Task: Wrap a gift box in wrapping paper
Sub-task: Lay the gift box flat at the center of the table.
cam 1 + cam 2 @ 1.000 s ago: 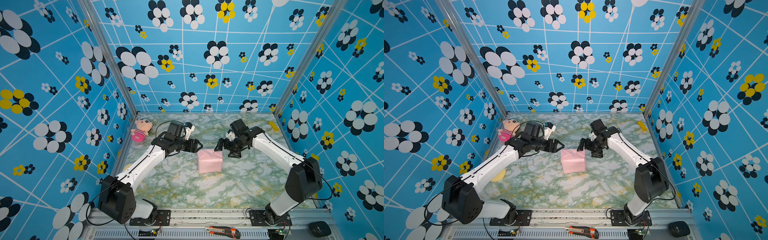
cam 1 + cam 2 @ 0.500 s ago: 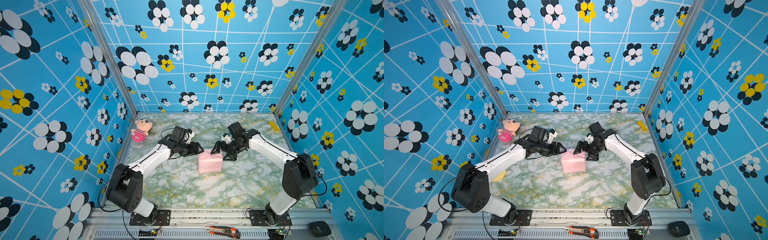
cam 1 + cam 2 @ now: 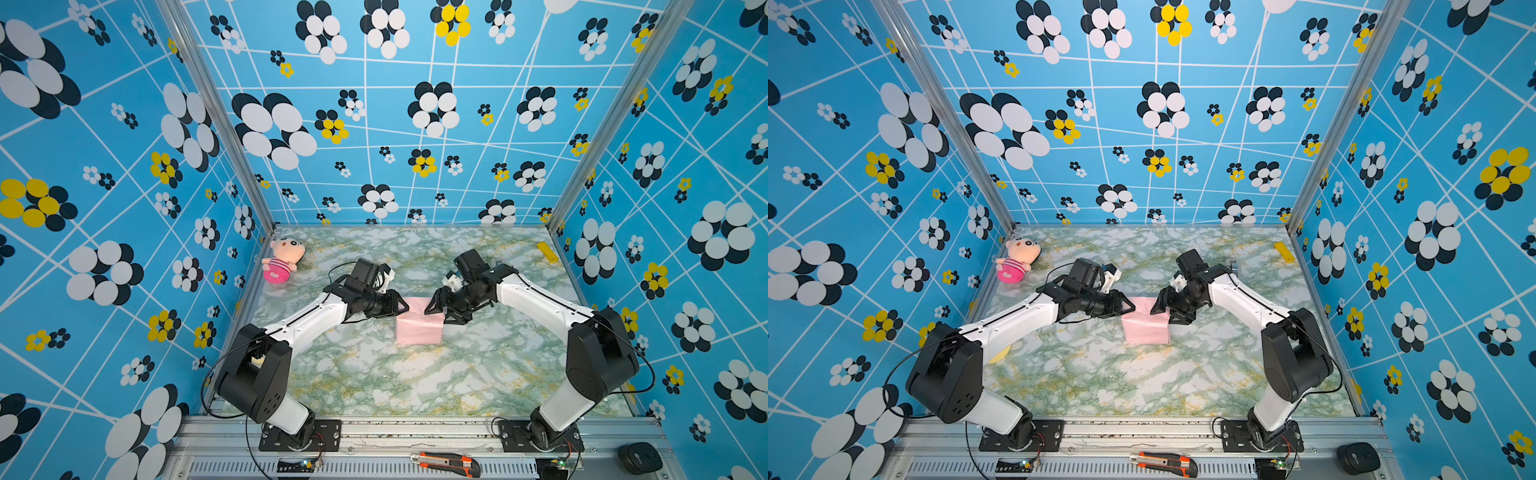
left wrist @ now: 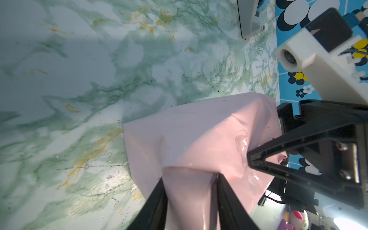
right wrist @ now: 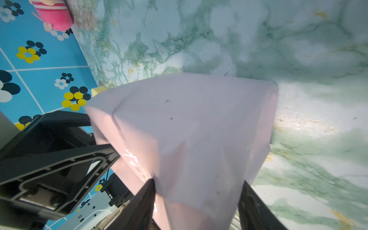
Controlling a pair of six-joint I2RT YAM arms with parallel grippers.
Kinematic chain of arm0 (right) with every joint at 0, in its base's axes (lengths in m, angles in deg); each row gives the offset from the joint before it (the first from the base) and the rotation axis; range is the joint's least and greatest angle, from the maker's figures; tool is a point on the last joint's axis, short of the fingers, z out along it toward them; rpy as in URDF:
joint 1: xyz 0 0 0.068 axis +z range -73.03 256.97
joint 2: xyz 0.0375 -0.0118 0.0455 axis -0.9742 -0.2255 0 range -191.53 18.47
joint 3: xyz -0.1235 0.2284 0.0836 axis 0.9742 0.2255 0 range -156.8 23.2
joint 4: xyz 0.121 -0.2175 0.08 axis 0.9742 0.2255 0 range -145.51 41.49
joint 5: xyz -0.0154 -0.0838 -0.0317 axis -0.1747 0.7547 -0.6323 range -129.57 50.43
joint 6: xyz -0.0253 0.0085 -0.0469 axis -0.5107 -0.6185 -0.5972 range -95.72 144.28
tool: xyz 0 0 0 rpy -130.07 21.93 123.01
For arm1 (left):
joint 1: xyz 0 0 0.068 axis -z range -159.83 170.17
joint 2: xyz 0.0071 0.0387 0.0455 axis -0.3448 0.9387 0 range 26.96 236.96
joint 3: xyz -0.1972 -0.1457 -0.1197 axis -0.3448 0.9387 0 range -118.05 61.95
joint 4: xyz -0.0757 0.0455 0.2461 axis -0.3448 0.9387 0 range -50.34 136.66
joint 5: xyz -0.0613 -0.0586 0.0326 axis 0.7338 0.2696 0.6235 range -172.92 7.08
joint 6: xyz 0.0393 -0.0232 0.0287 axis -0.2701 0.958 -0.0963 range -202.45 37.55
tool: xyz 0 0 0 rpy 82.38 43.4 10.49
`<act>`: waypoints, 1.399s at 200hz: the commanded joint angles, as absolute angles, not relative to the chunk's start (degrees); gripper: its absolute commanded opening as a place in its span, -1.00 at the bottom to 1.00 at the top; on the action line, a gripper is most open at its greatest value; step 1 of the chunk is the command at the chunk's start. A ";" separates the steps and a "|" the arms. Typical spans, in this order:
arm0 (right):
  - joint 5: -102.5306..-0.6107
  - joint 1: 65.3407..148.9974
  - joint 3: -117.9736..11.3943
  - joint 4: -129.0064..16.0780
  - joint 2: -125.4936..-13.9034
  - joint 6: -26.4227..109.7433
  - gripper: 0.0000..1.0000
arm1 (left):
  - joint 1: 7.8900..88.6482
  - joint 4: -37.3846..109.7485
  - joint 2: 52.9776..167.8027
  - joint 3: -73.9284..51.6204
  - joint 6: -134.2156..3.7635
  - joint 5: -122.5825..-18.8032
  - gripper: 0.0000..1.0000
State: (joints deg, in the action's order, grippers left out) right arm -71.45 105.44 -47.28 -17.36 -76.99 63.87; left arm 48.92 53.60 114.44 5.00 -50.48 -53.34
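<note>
1. While both arms flanked the wrapped gift box [image 3: 419, 328], the left gripper [image 4: 190, 177] had its fingers clamped on a folded flap of wrapping paper [image 4: 189, 139] at one end. The right gripper [image 5: 198, 181] pinched the flap at the opposite end.
2. Near-cubic, the box showed no clear long axis; its folded ends faced the grippers, across the table [image 3: 374, 374].
3. It sat mid-table, upright, between the fingertips.
4. Pale pink, creased paper covered it entirely.

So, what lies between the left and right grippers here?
The paper-wrapped box. Both top views show it filling the gap between the left gripper and right gripper; each wrist view shows its pink wrapping between that gripper's jaws.
</note>
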 commanded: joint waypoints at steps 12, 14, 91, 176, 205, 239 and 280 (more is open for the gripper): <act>-68.14 107.72 -45.96 -27.56 -77.49 64.02 -0.04 | 51.79 45.96 114.04 6.67 -53.55 -54.90 -0.33; -67.96 107.73 -45.97 -27.87 -77.57 63.96 -0.06 | 51.87 45.70 114.10 6.60 -53.78 -55.06 -0.34; -58.86 112.12 -41.06 -35.78 -72.87 58.05 -0.29 | 56.38 31.95 110.95 15.63 -60.91 -59.79 -0.37; -48.13 121.53 -18.74 -49.72 -56.13 60.53 -0.27 | 65.90 23.71 96.20 37.37 -64.12 -73.43 -0.30; -47.14 123.86 -14.47 -51.03 -53.29 61.58 -0.26 | 68.96 27.67 91.13 41.43 -61.08 -77.22 -0.25; -43.66 126.96 -9.70 -51.59 -48.21 63.62 0.02 | 71.59 37.34 79.88 43.94 -57.14 -82.01 0.16; -30.60 123.24 -10.86 -43.47 -34.01 56.36 0.99 | 70.38 48.25 61.86 37.96 -59.32 -99.09 0.98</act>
